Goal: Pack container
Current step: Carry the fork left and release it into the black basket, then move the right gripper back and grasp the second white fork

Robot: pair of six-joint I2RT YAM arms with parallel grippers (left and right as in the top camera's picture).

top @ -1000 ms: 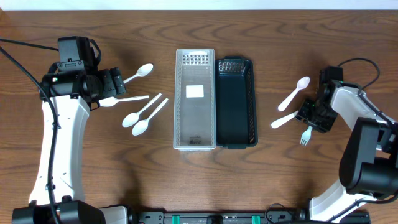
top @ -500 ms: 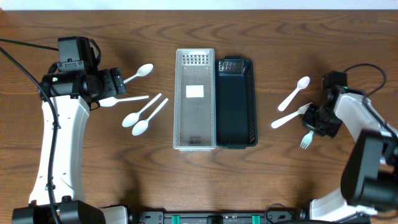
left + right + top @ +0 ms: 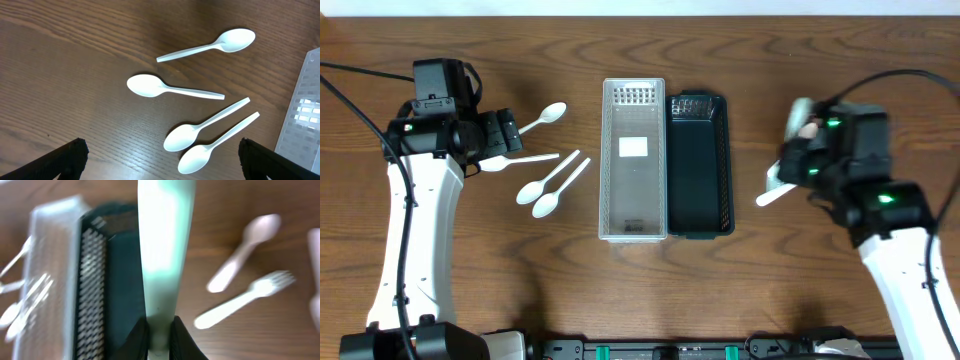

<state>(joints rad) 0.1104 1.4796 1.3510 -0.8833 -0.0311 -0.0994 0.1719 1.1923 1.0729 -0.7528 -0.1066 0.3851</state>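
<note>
**Overhead.** The right gripper hangs blurred above the table, at three o'clock of the black basket. The pale end of a white utensil pokes out of it toward twelve o'clock. The clear tray lies against the basket at the basket's nine o'clock, and both look unfilled. Four spoons lie at nine o'clock of the tray, just beside the left gripper.

**Left wrist.** The left gripper hovers with its fingers spread wide and nothing between them. The spoons lie loose on the wood from one o'clock through the centre to five o'clock.

**Right wrist.** The right gripper is clamped on the white utensil near its middle. The shaft runs straight up to twelve o'clock, over the black basket. Its head is out of frame, so I cannot tell whether it is a spoon or a fork. A lone spoon and a fork lie on the table at two to three o'clock.

The utensil looks like thin, smooth plastic: very light, a little springy and easily snapped. Held near the middle, it could probably pivot in the grip. A pinch across the flat of the handle would likely be steadier.
</note>
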